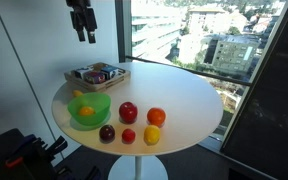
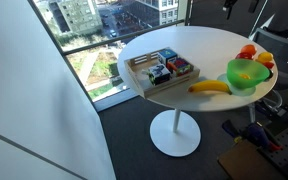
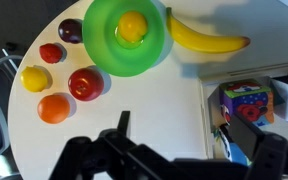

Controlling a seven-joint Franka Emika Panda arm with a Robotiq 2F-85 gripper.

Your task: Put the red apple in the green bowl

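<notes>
The red apple (image 1: 128,112) sits on the round white table beside the green bowl (image 1: 89,110). In the wrist view the apple (image 3: 85,83) lies just left of and below the bowl (image 3: 99,50), which holds a yellow fruit (image 3: 132,27). My gripper (image 1: 84,36) hangs high above the table's far side, over the bare table beside the wooden tray, well away from the apple. In the wrist view its fingers (image 3: 189,130) are spread wide with nothing between them. The bowl also shows in an exterior view (image 2: 246,73).
Around the apple lie an orange (image 3: 54,108), a lemon (image 3: 35,78), a small red fruit (image 3: 51,53) and a maroon fruit (image 3: 71,31). A banana (image 3: 206,35) lies beside the bowl. A wooden tray of toy cubes (image 1: 96,75) stands at the table's window side.
</notes>
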